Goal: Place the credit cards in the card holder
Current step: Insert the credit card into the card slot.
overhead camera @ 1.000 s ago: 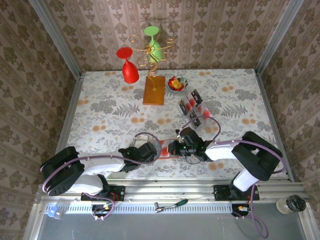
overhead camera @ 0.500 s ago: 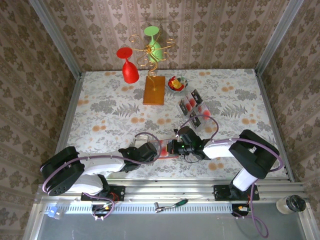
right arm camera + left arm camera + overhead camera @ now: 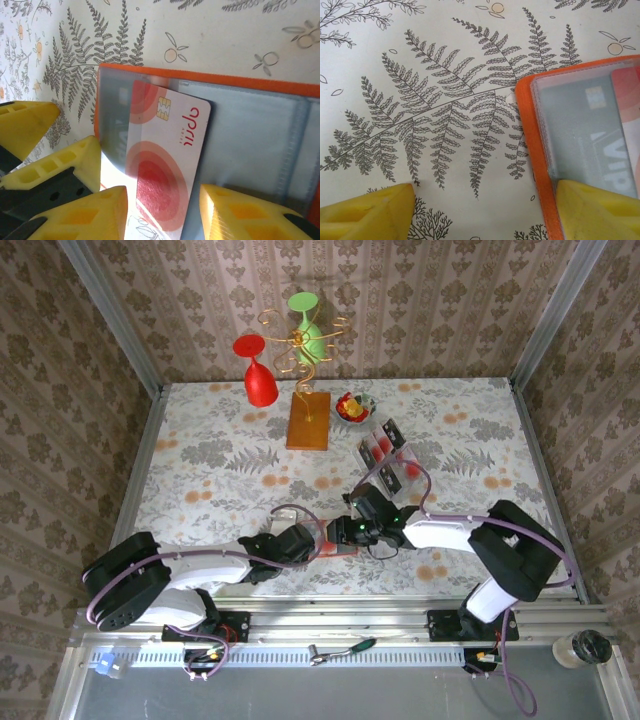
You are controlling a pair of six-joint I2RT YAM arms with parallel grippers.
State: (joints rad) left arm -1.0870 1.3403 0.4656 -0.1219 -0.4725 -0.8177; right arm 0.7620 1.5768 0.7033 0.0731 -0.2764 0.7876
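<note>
The orange card holder lies open on the table's near middle, between both grippers. In the left wrist view, its clear pocket has a dark card inside. My left gripper is open, with one fingertip resting on the holder's near edge and the other on the cloth. A pinkish-white credit card with red circles lies slantwise on the holder's grey-blue panel, its left edge tucked into the pocket. My right gripper is open, with a finger on each side of that card. More credit cards lie farther back on the right.
An orange-brown block with a gold wire stand stands at the back, with a red glass and a green glass hanging from it. A small bowl of red and yellow pieces sits beside it. Walls close in on three sides.
My right gripper's jaws have parted, leaving the pinkish card lying on the holder. The left arm has stayed put.
</note>
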